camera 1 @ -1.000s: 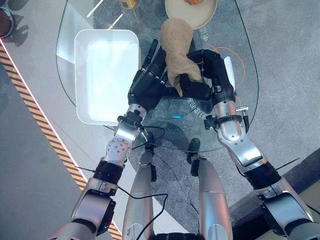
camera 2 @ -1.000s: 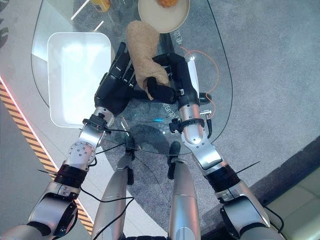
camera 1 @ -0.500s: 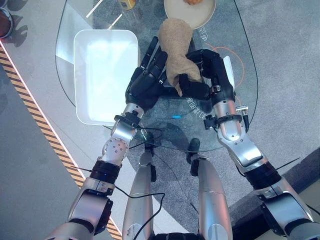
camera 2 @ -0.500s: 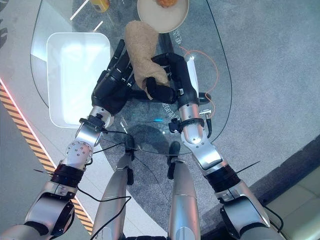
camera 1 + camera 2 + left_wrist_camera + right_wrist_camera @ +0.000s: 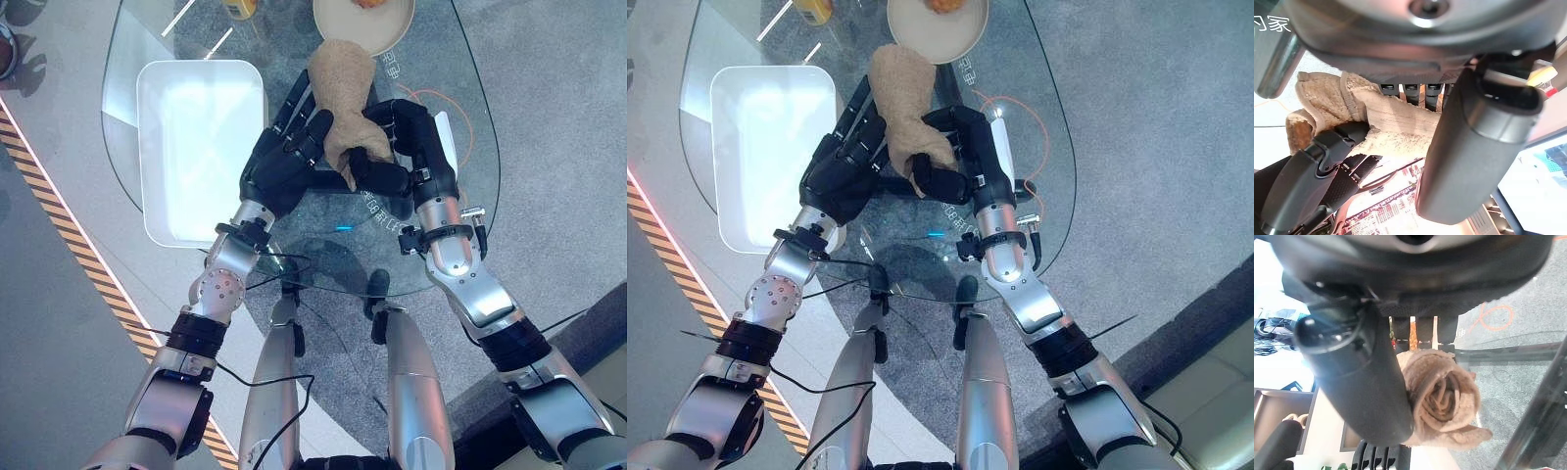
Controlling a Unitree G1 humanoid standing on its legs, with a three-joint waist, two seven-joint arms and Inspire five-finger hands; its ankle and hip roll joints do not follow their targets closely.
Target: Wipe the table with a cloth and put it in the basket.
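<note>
Since a second ago, the brown cloth (image 5: 345, 93) has been kept bunched in the same upright roll over the middle of the glass table (image 5: 460, 206), but the left hand (image 5: 290, 157) has been turned a little beside it. That hand's fingers are still spread wide and laid along the cloth's left side without being curled round it. In the left wrist view the cloth (image 5: 1366, 125) is seen pressed against those straight fingers, with a dark finger of the other hand hooked over its edge.

The right hand (image 5: 397, 147) is kept closed round the lower part of the cloth, thumb and fingers wrapped about it; in the right wrist view the rolled end (image 5: 1442, 404) is seen gripped between them. The upper end of the cloth lies just beside the round plate (image 5: 364, 22) at the far edge of the table.

The white basket (image 5: 201, 147) stands on the robot's left, near the left hand, and nothing is seen in it. A handover from right to left is judged to be in preparation, since the basket lies on the left. The grasp by the left hand has not yet been made, and the placing is still to be done.
</note>
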